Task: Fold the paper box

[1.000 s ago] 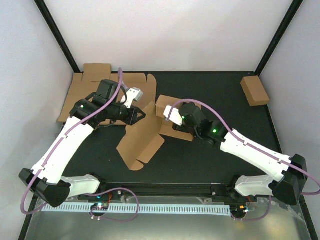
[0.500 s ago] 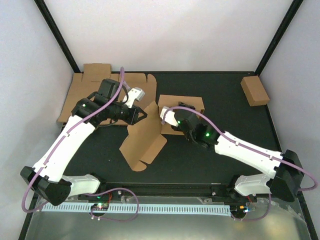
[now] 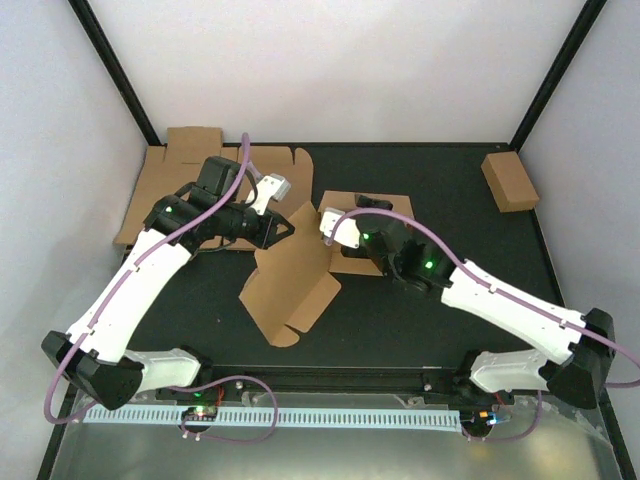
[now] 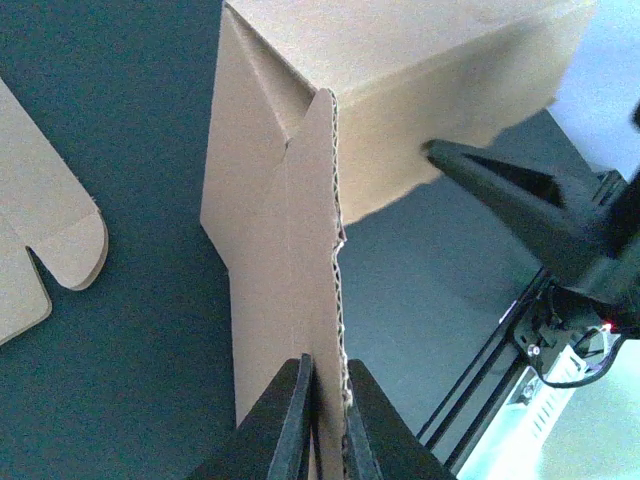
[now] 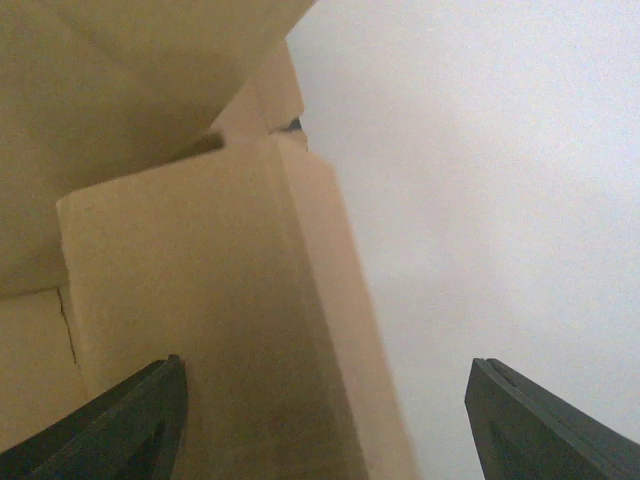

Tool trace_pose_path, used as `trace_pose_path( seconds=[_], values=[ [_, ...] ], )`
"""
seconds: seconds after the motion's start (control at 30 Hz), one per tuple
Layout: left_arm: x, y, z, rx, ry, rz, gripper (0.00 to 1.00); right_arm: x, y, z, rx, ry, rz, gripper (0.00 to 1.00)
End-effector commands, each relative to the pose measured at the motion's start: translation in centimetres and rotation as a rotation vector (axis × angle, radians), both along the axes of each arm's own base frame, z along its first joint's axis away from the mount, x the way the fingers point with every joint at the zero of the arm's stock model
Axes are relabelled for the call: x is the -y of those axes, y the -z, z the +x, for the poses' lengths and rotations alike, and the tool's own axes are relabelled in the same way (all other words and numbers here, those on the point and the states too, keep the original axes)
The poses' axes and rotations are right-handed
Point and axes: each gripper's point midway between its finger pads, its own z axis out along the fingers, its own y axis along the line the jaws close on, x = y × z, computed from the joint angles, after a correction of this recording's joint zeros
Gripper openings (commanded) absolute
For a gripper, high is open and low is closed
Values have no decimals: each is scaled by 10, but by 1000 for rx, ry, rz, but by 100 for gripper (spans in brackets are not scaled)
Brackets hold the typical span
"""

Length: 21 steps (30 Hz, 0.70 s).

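So the paper box (image 3: 290, 285), that plain brown corrugated cardboard die-cut with flaps and tabs, sits about dead centre of the top view above the black tabletop (image 3: 450, 170). It's only half folded. A long panel with rounded tabs runs down toward the lower left of centre, and another part is held up, folded, just right of centre, partly hidden under the right arm.

The left gripper (image 4: 328, 375) is clamped on the paper box. In the left wrist view, at the bottom middle of the frame, its two black fingers pinch the raw corrugated edge of an upright panel, with barely any gap besides the cardboard itself. Above that, a folded wall fills the top of the frame.

The right gripper (image 5: 325, 365) is spread wide with nothing pinched. Its fingertips sit in the bottom left and bottom right corners of the right wrist view, with the cardboard panels looming close on the left side. From the left wrist view, one black finger of it pokes in from the right, right up at the edge of the wall. Can't tell if it's actually touching.

Further out, a flat cardboard sheet (image 3: 170, 180) with cut-out flaps lies at the upper left of the top view, partly under the left arm. A small closed brown box (image 3: 509, 182) sits at the upper right, well apart from everything.
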Motion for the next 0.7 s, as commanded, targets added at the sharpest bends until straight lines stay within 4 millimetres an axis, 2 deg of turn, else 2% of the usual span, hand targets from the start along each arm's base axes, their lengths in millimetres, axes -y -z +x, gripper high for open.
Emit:
trace_pose_path(
  seconds=[0.0, 0.17, 0.37, 0.67],
  values=[
    [4, -18, -3, 41, 32, -27, 9, -5, -29, -21, -63, -94, 68, 81],
    [4, -18, -2, 41, 31, -23, 9, -7, -37, -36, -164, -153, 62, 82],
    [4, -16, -2, 38, 31, -23, 9, -5, -54, -35, -235, -172, 82, 82],
    [4, -16, -5, 32, 33, -23, 9, -2, -43, -19, -393, -182, 31, 79]
  ],
)
